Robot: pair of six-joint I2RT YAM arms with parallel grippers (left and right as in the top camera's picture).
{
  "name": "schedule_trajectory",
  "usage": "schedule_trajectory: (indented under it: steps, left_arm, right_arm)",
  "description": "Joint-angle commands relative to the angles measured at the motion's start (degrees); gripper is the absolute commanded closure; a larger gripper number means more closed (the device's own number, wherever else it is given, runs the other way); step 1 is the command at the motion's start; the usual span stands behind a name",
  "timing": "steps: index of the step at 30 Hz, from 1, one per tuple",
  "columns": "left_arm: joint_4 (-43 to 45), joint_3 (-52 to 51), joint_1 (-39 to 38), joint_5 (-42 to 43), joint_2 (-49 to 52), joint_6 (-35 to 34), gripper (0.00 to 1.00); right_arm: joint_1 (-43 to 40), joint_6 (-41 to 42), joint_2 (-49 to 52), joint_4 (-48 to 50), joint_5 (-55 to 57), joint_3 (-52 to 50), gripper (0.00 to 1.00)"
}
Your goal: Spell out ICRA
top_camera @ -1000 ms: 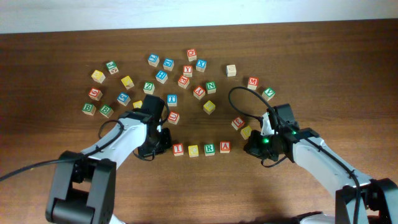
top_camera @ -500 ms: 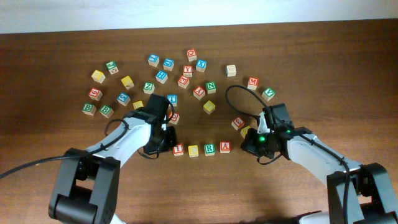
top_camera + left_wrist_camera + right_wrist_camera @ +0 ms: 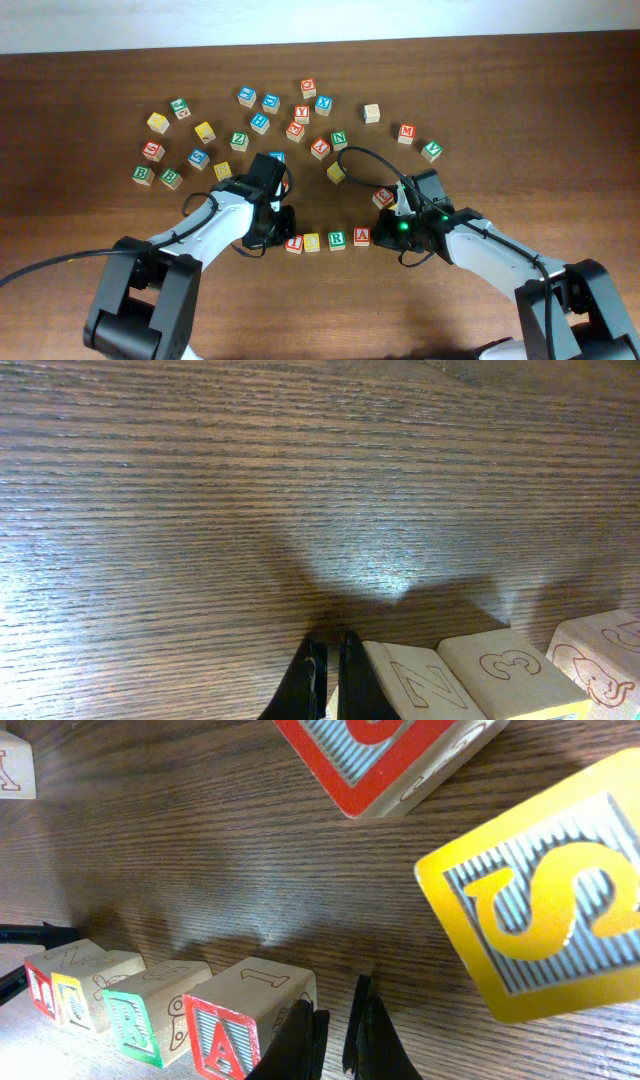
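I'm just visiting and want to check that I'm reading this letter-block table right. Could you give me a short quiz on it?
1. True or false: seen from overhead, the row nearest the robot runs, left to right, I cube, C cube, R cube, A cube.
2. What colour frames the letter on the R cube? A) red B) green C) blue
3. Fill in: the left gripper sits, shut, beside the ___ cube, and the right gripper beside the A cube.
Key: 1 true; 2 B; 3 I.
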Motion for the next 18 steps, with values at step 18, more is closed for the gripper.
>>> schedule_trajectory:
  steps: [18]
  left_arm:
    - [0.00, -1.07, -0.50, 0.02, 2.71, -1.22, 1.00]
  right_arm:
    - [4.17, 0.96, 0.42, 4.04, 0.70, -0.33, 0.96]
